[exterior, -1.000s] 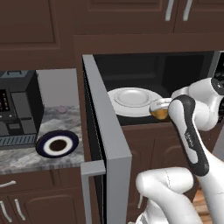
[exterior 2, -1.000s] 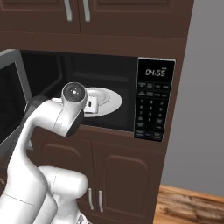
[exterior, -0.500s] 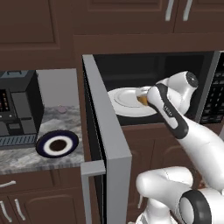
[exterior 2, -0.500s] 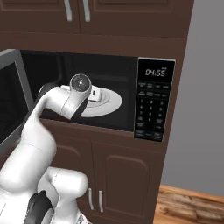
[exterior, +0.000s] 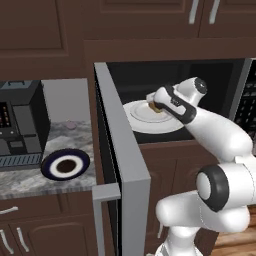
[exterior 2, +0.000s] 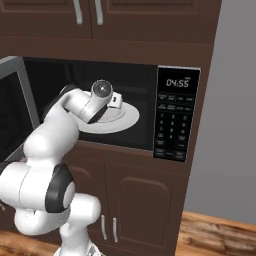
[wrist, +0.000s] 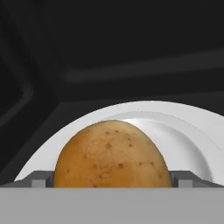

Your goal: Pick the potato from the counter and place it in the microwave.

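In the hand view the golden-brown potato sits between my gripper's two dark fingertips, which are shut on its sides. Just beyond and below it lies the white plate on the black floor of the microwave. The left base view has the arm reaching into the open microwave, with the gripper and the potato over the plate. From the right base view the hand covers the potato, above the plate. The grey marbled counter lies to the left.
The microwave's grey door stands swung open toward me, between the arm and the counter. A black coffee machine and a dark blue plate stand on the counter. The keypad panel is right of the cavity.
The arm has pushed the hand deeper into the microwave and to the left, bringing the held potato from the right rim of the white plate to further over it.
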